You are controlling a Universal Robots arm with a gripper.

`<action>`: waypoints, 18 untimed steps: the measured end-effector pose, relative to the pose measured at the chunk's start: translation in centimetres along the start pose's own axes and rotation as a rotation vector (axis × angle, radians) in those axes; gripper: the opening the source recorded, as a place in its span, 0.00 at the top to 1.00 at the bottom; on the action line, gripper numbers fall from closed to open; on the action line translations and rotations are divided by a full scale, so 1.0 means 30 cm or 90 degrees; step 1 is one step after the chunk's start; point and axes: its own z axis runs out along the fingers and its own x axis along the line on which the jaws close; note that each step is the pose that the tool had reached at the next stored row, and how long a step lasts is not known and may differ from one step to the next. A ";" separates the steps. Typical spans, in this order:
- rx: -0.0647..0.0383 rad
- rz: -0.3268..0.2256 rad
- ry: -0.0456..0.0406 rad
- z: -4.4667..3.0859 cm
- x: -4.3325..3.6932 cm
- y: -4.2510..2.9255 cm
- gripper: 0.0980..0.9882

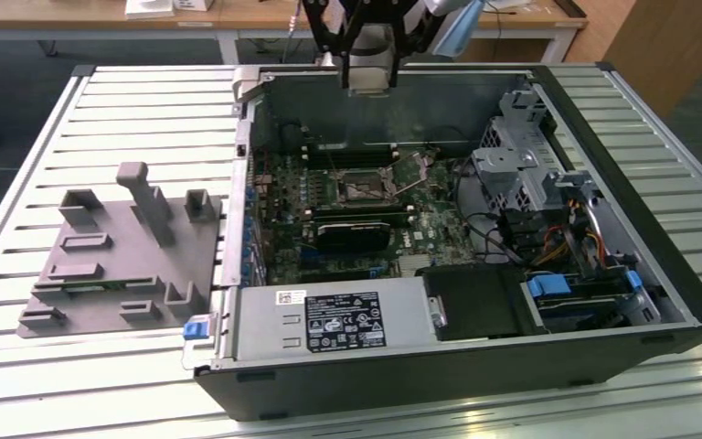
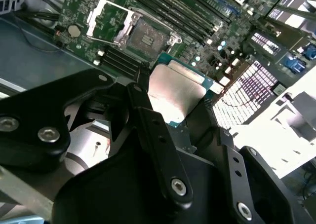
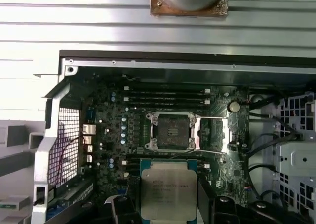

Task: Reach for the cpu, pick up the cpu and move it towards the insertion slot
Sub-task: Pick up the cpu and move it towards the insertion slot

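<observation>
Both wrist views show the gripper (image 3: pixel 168 204) pinching the cpu (image 3: pixel 168 192) by opposite edges, held above the board near the slot (image 3: pixel 173 131). It looks light, stiff and slippery, with a fragile underside; edges seem the safe hold.

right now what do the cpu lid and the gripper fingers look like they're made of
The cpu, held between the fingers: its top looks like brushed silver-grey metal, since it throws back soft glare, over a green board rim. The fingers look like matte black metal or hard plastic with bright screw heads; which one is unclear.
</observation>
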 end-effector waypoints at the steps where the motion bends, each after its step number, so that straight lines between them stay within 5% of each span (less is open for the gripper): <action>1: 0.000 0.000 0.0000 0.000 -0.006 0.000 0.50; 18: 0.000 0.000 -0.0012 0.000 -0.069 0.005 0.50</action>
